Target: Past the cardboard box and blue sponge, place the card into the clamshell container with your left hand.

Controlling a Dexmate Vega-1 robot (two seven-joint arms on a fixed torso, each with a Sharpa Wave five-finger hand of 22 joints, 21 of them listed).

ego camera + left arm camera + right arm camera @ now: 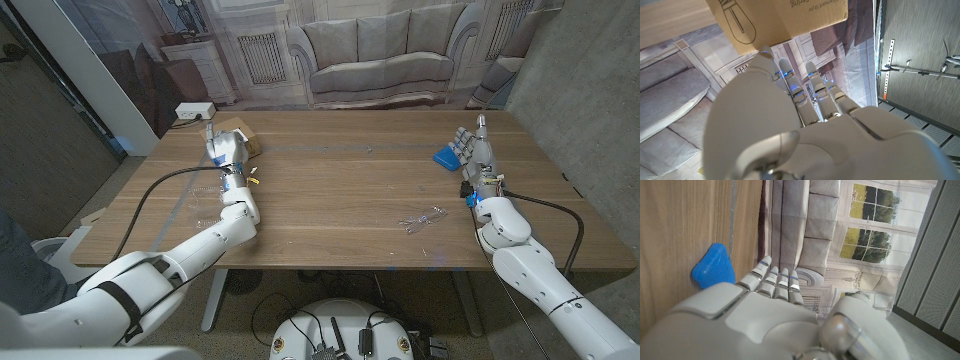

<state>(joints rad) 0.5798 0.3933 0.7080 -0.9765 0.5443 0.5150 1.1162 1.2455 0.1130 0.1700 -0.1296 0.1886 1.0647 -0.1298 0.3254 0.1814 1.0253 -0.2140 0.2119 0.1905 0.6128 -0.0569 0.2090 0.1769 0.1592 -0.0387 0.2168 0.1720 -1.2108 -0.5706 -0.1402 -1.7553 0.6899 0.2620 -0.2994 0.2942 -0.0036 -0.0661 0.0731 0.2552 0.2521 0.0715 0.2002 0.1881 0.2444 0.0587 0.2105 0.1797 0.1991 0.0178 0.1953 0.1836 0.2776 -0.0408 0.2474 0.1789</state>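
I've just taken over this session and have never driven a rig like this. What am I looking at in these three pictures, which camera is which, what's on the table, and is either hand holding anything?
This is a two-armed robot standing at a wooden table. The wide picture comes from its head camera, looking down. The other two come from cameras on its wrists, looking along the back of each hand, and are turned.

The left hand is at the far left of the table, right by the cardboard box. In the left wrist view the box sits just beyond the fingers. That hand is holding nothing.

The right hand is on the right, next to the blue sponge, fingers straight, holding nothing.

A clear, see-through thing lies nearer you, probably the clamshell container. I cannot spot the card.
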